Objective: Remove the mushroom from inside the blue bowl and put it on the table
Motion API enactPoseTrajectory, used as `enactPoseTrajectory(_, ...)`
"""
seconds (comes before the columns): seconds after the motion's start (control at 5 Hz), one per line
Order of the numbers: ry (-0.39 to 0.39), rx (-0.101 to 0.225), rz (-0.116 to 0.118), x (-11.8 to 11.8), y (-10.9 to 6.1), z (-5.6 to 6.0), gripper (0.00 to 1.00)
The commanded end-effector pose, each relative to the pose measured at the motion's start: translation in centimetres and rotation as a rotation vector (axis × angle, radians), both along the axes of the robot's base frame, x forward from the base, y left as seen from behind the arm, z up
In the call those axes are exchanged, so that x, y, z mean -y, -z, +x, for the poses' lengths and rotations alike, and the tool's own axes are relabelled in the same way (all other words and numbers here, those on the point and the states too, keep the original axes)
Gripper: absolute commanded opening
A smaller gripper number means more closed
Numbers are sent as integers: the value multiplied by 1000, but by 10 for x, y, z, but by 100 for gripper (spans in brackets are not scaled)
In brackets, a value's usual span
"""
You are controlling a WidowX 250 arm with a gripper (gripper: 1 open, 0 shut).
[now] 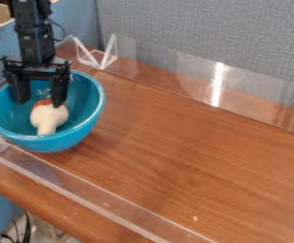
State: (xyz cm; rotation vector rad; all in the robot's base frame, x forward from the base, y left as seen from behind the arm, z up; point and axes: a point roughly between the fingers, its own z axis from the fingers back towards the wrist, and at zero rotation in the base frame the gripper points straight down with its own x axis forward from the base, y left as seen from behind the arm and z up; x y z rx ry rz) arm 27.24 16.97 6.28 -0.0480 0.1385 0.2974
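Nothing done yet: mushroom sits in the blue bowl at frame 9 o'clock, gripper spread wide, empty, just above it at its 11 o'clock; grasp, lift, placement on table all remain.

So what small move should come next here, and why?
Probably lower the gripper around the mushroom and close. Its jaws stand open over the blue bowl, the mushroom lies unheld inside, just below and slightly right, and nothing has reached the table yet.
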Motion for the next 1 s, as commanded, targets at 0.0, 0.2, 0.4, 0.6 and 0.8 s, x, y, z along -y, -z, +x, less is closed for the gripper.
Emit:
enactPoseTrajectory(0.0, 46, 37, 30, -13, -12, 4, 100)
enactPoseTrajectory(0.2, 105, 30, 30, -19, -8, 9, 100)
enactPoseTrajectory(0.4, 71, 27, 33, -16, -9, 5, 0)
enactPoseTrajectory(0.6, 39, 31, 38, -13, -15, 1, 0)
enactPoseTrajectory(0.8, 12, 47, 45, -8, -26, -2, 0)
